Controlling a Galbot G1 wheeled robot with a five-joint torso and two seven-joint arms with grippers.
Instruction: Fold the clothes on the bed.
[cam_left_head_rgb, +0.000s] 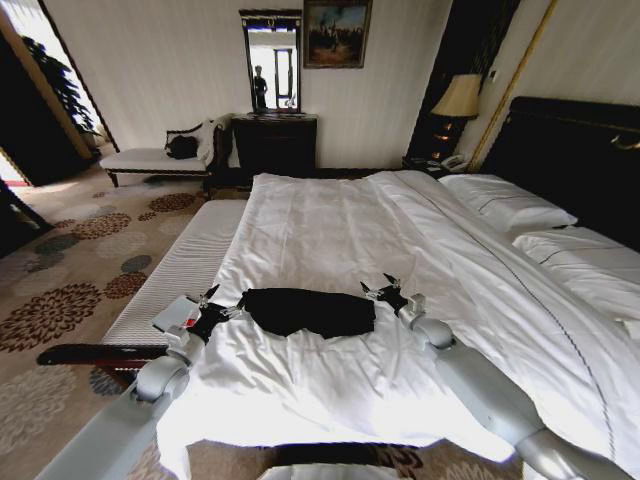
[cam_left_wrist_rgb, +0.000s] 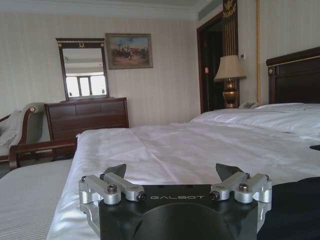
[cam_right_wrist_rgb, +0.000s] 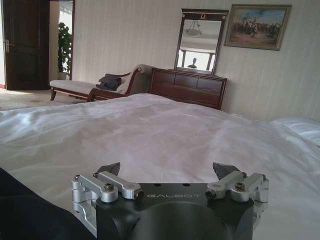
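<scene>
The left gripper (cam_left_head_rgb: 211, 302) and right gripper (cam_left_head_rgb: 385, 289), both wide open, flank the part-folded T-shirt (cam_left_head_rgb: 308, 311) on the bed (cam_left_head_rgb: 330, 230); another fold likely needs regrasping its ends.

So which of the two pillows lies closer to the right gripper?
The nearer pillow, lower right by the headboard, lies closer to the right gripper; the other pillow lies beyond it, toward the lamp.

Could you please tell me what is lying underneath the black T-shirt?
The black T-shirt lies on the bed's white duvet, between the open left gripper and open right gripper. Anything tucked beneath the shirt is covered.
</scene>
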